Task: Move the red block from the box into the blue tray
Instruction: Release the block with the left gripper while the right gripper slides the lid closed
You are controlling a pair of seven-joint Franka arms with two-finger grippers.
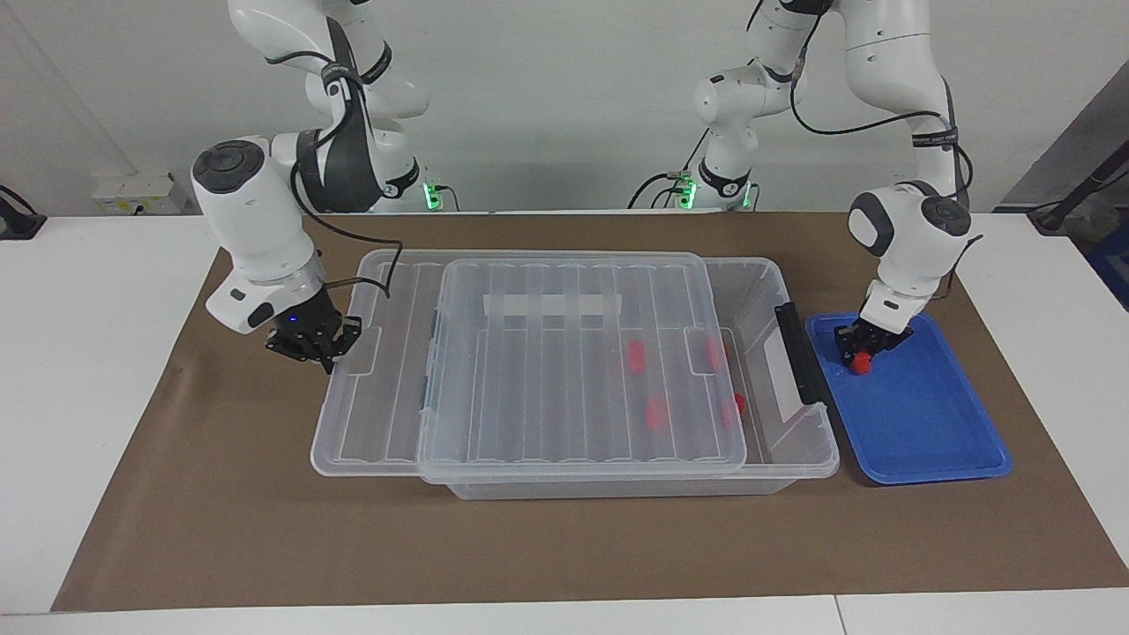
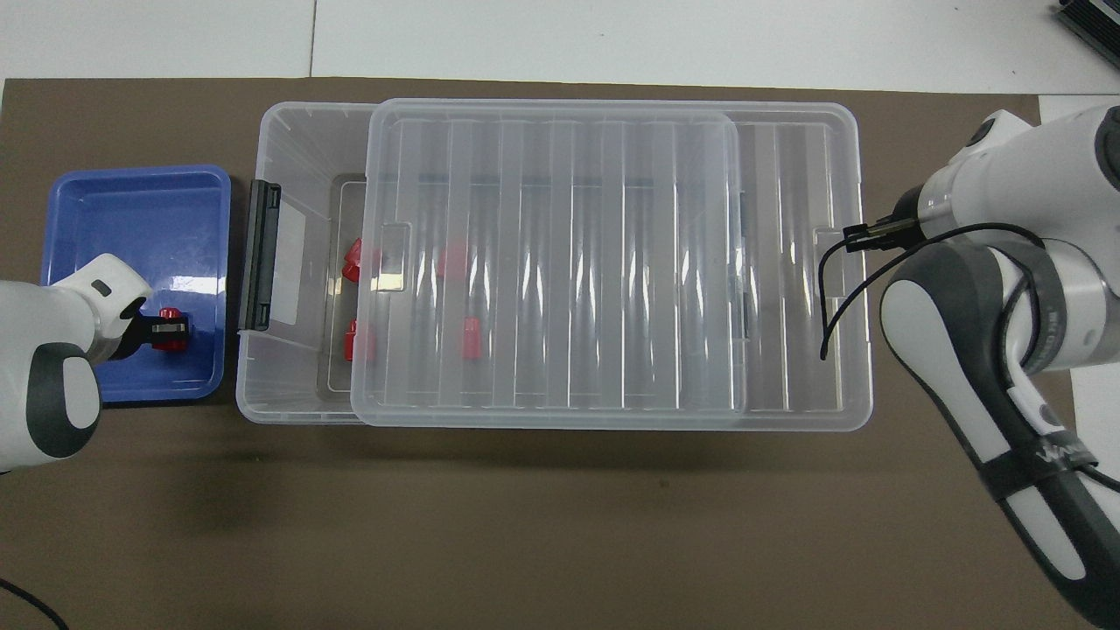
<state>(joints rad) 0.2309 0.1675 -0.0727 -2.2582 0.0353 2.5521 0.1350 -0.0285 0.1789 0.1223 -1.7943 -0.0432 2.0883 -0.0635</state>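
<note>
I see the left end effector down in the blue tray, clamped on the red block; the block sits at the tray floor in the part nearer the robots, beside the box. From overhead the same grip shows: left end effector, block, tray.

The right end effector is at the lid's edge toward the right arm's end of the counter, fingertips closed together; I cannot tell whether they pinch the lid's tab or only press against it. Overhead it sits at the tab.

The box stands on the brown mat in the middle of the counter, with the tray just beside its black latch. The lid lies flat across most of the box, overhanging its end toward the right arm, leaving a strip open by the latch.

Four more red blocks lie inside the box, seen mostly through the lid
</note>
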